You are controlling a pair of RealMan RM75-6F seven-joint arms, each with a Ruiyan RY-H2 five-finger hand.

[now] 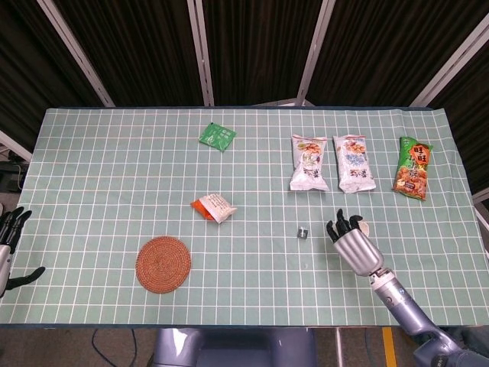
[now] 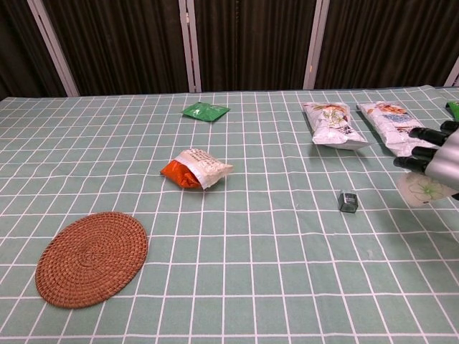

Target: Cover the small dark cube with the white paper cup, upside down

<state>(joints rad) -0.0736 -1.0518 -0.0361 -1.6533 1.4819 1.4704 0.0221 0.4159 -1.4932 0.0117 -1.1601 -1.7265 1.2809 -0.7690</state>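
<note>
White paper cup (image 2: pixel 424 189) at right hand (image 2: pixel 439 159), beside small dark cube (image 2: pixel 348 201)

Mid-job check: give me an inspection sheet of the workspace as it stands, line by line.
Surface: table under a green checked cloth.
Job's things: small dark cube uncovered, alone on the cloth; white paper cup at the right hand, beside the cube.
Clutter: woven round mat; orange and white packet; green sachet; two white snack bags; green snack bag.
Hands: right hand is at the cup; left hand holds nothing, off the table's left edge.
Cables: cables hang below the table's near edge.
Surroundings: dark curtains with pale metal struts.
</note>
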